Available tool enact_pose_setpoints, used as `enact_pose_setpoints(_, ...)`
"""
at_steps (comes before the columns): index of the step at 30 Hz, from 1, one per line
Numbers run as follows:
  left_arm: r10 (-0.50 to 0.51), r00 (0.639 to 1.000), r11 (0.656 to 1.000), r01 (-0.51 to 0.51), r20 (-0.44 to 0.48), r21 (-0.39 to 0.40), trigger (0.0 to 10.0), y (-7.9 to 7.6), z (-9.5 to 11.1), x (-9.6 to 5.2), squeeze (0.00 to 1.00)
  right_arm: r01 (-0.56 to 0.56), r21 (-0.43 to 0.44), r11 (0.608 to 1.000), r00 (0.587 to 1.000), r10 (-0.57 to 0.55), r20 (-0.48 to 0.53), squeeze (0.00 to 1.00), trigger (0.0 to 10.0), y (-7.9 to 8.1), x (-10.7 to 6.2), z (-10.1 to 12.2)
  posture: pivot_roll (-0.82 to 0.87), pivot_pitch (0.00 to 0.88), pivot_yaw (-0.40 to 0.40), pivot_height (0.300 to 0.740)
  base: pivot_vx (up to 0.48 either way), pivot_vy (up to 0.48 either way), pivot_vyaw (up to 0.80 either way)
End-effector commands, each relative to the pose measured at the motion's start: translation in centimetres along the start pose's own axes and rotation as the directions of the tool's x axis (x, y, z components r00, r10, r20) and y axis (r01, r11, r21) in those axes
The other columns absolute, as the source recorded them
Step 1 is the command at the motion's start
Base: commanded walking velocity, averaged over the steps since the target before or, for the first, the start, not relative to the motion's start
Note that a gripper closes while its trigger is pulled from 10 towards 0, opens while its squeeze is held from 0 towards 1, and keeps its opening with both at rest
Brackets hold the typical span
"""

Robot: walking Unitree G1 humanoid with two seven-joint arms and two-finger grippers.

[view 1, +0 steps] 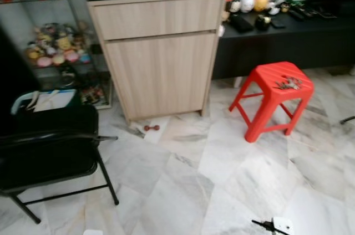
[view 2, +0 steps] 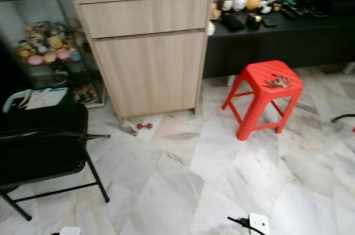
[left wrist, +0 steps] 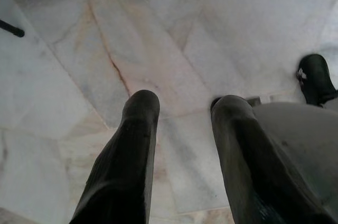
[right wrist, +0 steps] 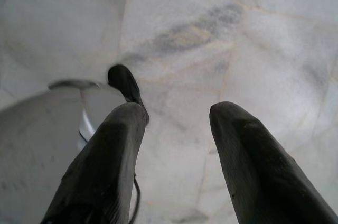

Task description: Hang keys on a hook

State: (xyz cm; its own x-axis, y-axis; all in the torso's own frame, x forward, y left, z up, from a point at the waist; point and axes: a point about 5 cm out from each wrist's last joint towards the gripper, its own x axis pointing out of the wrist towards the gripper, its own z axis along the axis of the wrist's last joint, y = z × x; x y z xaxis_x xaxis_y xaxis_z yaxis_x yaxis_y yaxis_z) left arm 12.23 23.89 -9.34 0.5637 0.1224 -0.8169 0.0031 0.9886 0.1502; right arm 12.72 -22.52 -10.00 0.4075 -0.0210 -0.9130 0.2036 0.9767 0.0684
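Nothing is done yet: the keys (view 1: 288,84) lie on the red stool (view 1: 266,80), both grippers hang with fingers released over the floor (view 1: 222,179)

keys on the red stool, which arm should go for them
Right, probably. The keys lie on the red stool, which stands on the robot's right. Both end effectors, left and right, hang open over bare floor, so neither is near yet.
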Motion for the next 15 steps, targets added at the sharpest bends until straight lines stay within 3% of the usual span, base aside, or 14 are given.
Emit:
enact_pose_setpoints(1,0.011,0.998,1.0,-0.01,-0.064,0.02,10.0,0.3,-1.9,-0.6,0.0,-0.006,0.017,1.0,1.0,0.006,0.014,0.0,10.0,0.5,0.1,-0.2,-0.05,0.022,0.0,0.74,0.0,0.0,0.0)
enact_pose_setpoints(5,0.021,0.997,0.999,-0.019,-0.071,0.028,10.0,0.4,-2.3,-0.8,0.0,-0.015,0.017,1.0,1.0,0.015,0.013,0.0,10.0,0.5,0.0,-0.6,-0.07,0.028,-0.022,0.74,0.0,0.0,0.0)
enact_pose_setpoints(8,0.021,0.997,0.999,-0.019,-0.075,0.028,10.0,0.2,-2.4,-0.8,0.0,-0.019,0.011,1.0,1.0,0.019,0.021,0.0,10.0,0.3,0.0,-0.6,-0.07,0.034,-0.029,0.74,0.0,-0.292,0.0)
enact_pose_setpoints(14,-0.032,0.996,0.999,0.033,-0.082,0.003,10.0,-1.9,-3.2,-1.0,0.0,0.023,0.05,0.998,0.998,-0.026,0.06,0.0,10.0,-1.9,-0.6,-0.7,-0.06,0.058,-0.053,0.74,0.0,-0.294,0.0)
enact_pose_setpoints(15,-0.062,0.994,0.998,0.063,-0.087,0.017,10.0,-2.8,-3.5,-1.1,0.0,0.038,0.041,0.998,0.998,-0.041,0.055,0.0,10.0,-2.9,-0.9,-0.9,-0.07,0.065,-0.06,0.74,0.0,-0.292,0.0)
